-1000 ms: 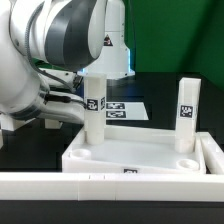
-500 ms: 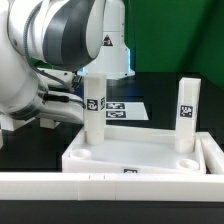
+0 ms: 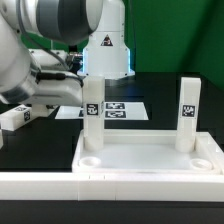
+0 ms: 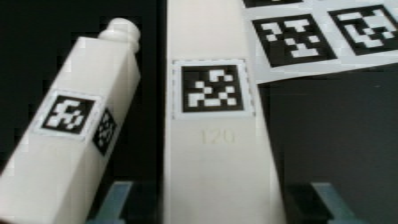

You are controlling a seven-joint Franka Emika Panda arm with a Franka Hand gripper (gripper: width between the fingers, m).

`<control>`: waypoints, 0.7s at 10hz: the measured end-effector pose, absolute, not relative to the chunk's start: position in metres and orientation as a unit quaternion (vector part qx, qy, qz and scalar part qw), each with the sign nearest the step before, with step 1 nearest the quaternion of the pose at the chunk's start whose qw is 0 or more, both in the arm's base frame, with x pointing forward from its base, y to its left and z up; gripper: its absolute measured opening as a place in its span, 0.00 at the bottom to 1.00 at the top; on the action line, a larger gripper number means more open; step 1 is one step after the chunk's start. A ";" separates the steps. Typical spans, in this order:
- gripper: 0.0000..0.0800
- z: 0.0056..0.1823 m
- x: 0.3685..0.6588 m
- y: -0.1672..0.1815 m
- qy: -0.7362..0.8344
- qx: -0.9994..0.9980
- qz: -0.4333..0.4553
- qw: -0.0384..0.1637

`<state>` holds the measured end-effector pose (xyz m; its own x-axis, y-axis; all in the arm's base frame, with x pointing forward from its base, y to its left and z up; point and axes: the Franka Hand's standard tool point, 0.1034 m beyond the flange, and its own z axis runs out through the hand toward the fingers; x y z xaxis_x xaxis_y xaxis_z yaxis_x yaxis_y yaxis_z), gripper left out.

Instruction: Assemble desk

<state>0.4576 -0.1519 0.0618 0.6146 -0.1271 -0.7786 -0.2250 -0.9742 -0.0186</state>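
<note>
The desk top [image 3: 150,160], a white rimmed tray, lies at the front in the exterior view. Two white legs stand upright in its far corner sockets, one at the exterior view's left [image 3: 92,120] and one at its right [image 3: 187,115]. In the wrist view a third leg [image 4: 214,130], tag facing the camera, runs straight between the fingers [image 4: 128,203] of my gripper [image 4: 228,200]. The fingers are drawn in at its two sides. The contact itself is below the picture's edge. A fourth leg [image 4: 80,130] lies slanted beside it, peg end away.
The marker board [image 3: 118,108] lies behind the desk top and shows past the held leg [image 4: 311,35]. A loose tagged leg [image 3: 12,116] rests on the table at the exterior view's left. A low white border wall [image 3: 110,186] runs along the front. My arm [image 3: 50,40] fills the upper left.
The arm has swung toward the exterior view's left, uncovering the loose leg there. The desk top's left corner now sits further right. The gripper's fingers have closed in.
</note>
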 end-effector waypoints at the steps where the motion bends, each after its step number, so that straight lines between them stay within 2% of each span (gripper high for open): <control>1: 0.36 0.072 0.466 -0.153 0.092 -0.899 0.426 0.050; 3: 0.36 0.089 0.468 -0.149 0.098 -0.893 0.438 0.025; 6: 0.36 0.084 0.473 -0.154 0.098 -0.903 0.418 0.021; 7: 0.36 0.087 0.473 -0.157 0.096 -0.902 0.421 0.025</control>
